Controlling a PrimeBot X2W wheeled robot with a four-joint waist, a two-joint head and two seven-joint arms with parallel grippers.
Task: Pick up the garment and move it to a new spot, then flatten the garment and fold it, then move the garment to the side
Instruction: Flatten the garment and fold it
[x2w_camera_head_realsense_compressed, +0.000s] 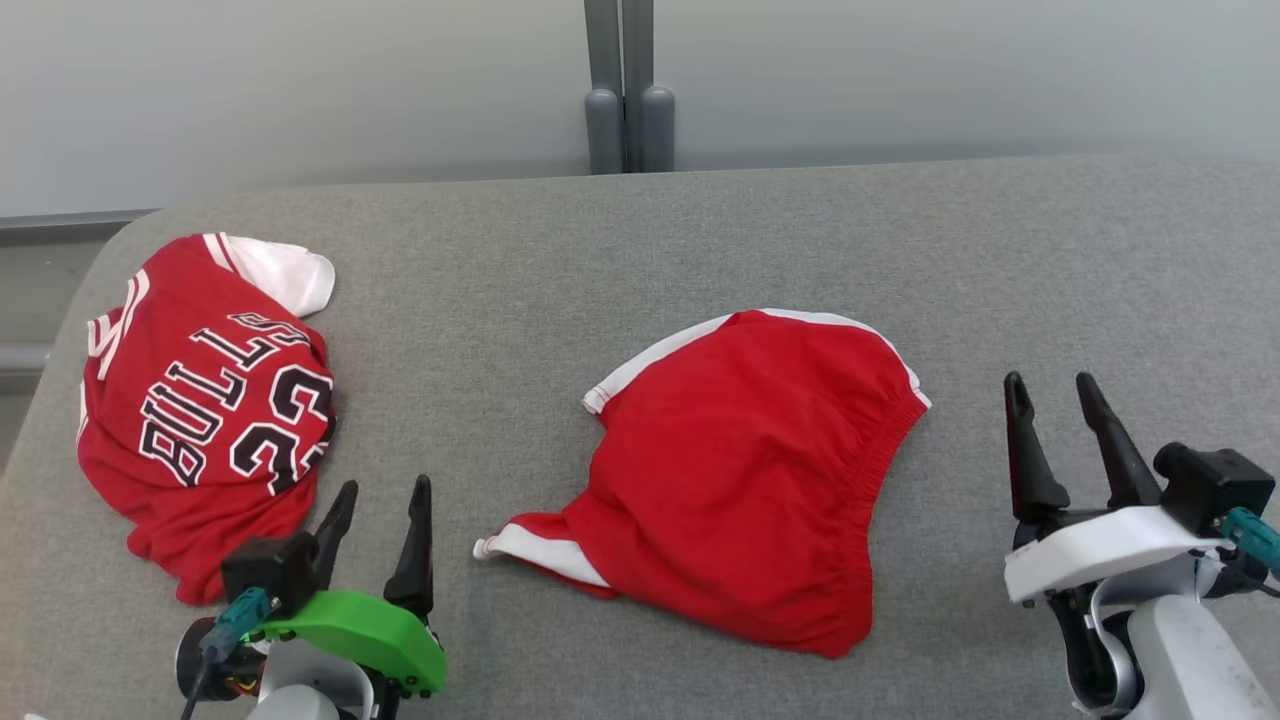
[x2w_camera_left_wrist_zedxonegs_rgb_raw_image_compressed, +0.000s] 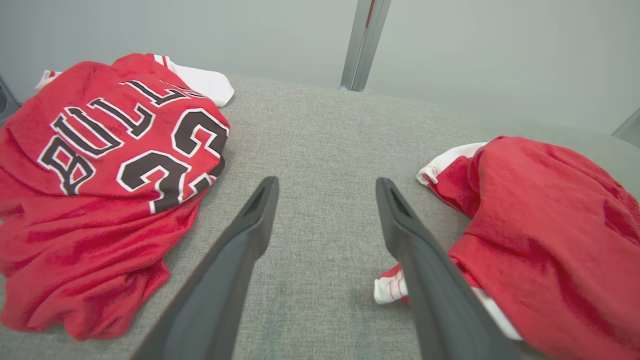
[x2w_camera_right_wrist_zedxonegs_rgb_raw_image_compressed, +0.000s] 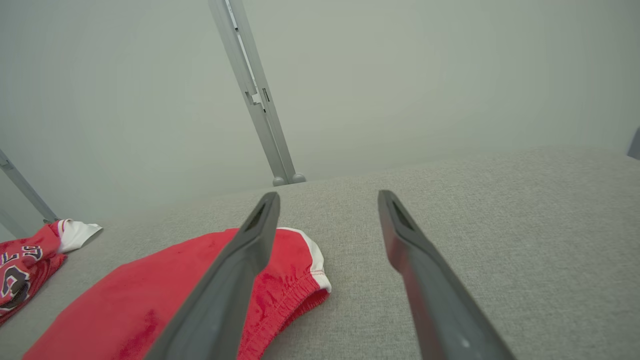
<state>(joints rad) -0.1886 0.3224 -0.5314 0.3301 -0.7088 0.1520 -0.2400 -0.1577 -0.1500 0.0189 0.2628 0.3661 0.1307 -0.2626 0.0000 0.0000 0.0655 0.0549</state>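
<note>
Two red garments lie crumpled on the grey table (x2w_camera_head_realsense_compressed: 640, 250). A red jersey (x2w_camera_head_realsense_compressed: 200, 400) with black "BULLS" lettering, a number and a white sleeve sits at the left; the left wrist view has the jersey (x2w_camera_left_wrist_zedxonegs_rgb_raw_image_compressed: 100, 175) at its left. Red shorts (x2w_camera_head_realsense_compressed: 750, 460) with white side stripes and an elastic waistband lie bunched at the centre. My left gripper (x2w_camera_head_realsense_compressed: 385, 485) stands open between the two, touching neither, with nothing between its fingers (x2w_camera_left_wrist_zedxonegs_rgb_raw_image_compressed: 325, 182). My right gripper (x2w_camera_head_realsense_compressed: 1050, 382) is open and empty, to the right of the shorts (x2w_camera_right_wrist_zedxonegs_rgb_raw_image_compressed: 150, 300), over bare cloth (x2w_camera_right_wrist_zedxonegs_rgb_raw_image_compressed: 325, 196).
A grey post (x2w_camera_head_realsense_compressed: 628, 90) rises behind the table's far edge against a pale wall. The table's rounded left corner (x2w_camera_head_realsense_compressed: 100, 250) lies just beyond the jersey. Bare grey surface stretches across the far half and the right side.
</note>
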